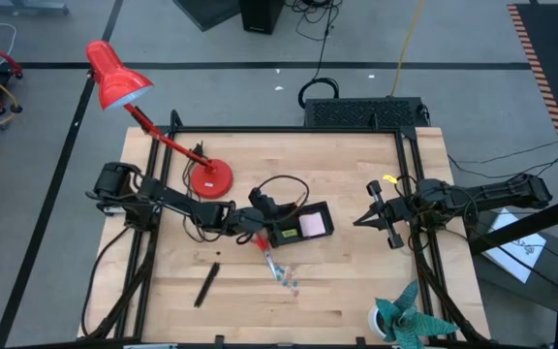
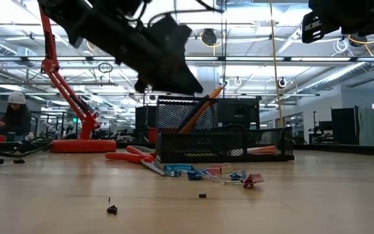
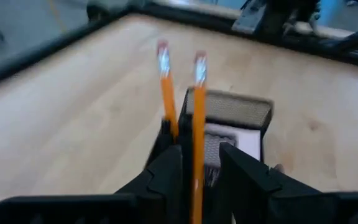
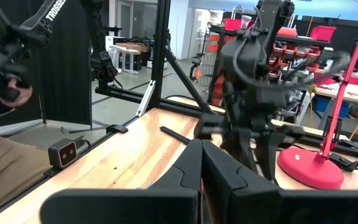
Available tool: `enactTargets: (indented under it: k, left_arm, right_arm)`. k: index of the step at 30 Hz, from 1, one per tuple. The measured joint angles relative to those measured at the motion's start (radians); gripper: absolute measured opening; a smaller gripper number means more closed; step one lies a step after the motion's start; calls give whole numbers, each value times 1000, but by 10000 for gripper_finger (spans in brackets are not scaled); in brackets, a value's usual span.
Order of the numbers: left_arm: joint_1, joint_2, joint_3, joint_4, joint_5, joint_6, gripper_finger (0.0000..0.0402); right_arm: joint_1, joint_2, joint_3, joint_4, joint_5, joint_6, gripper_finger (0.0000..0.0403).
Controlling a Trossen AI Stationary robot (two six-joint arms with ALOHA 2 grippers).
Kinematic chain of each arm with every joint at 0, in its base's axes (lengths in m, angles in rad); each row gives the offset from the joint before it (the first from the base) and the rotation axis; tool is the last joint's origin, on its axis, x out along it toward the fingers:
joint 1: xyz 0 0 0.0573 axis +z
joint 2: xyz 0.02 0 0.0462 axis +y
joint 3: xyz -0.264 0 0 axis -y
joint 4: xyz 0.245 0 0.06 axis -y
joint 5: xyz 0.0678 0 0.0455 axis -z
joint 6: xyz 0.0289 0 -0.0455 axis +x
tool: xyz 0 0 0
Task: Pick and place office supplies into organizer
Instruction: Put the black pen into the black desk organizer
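The black mesh organizer [image 1: 320,211] stands mid-table with a pale pink note pad [image 1: 311,226] in it. Two orange pencils [image 2: 203,107] lean in its tall compartment, eraser ends up. My left gripper [image 3: 199,154] reaches in from the table's left and stands open around one pencil [image 3: 198,118]. The other pencil [image 3: 168,99] stands just beside it. Red-handled scissors [image 1: 263,246], bluish clips [image 1: 286,278] and a dark pen [image 1: 206,285] lie on the table nearer the front. My right gripper [image 1: 367,217] hangs shut to the organizer's right, with nothing in it. My left gripper has the pencil's shaft [image 3: 198,165] between its two fingers, which lie across it and come from the table's left, slanting slightly down. The shaft runs close along one finger [image 3: 169,171], with a gap at the other. I cannot tell whether it touches. The pencil's lower end is hidden.
A red desk lamp [image 1: 209,179] stands behind my left arm. A teal leafy object [image 1: 410,320] sits at the front right corner. A black box with cables [image 1: 361,111] lies beyond the far edge. Bare wood shows at the front left.
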Motion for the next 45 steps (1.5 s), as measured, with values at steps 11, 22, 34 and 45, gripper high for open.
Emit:
enactTargets:
  k: [11,22,34,45]
  left_arm:
    - [-134,-400,3,-328,-12,-142,118]
    - [-377,-421,0,-1007,243,-895,118]
    - [-561,-238,1,-985,342,-1271,118]
    - [-554,-95,1,-1036,468,-1282,117]
  right_arm:
    - [0,0,0,0,-2,1,0]
    - [0,1,0,3,-3,1,0]
    - [0,17,0,22,-3,1,0]
    - [0,21,0,30,-3,12,0]
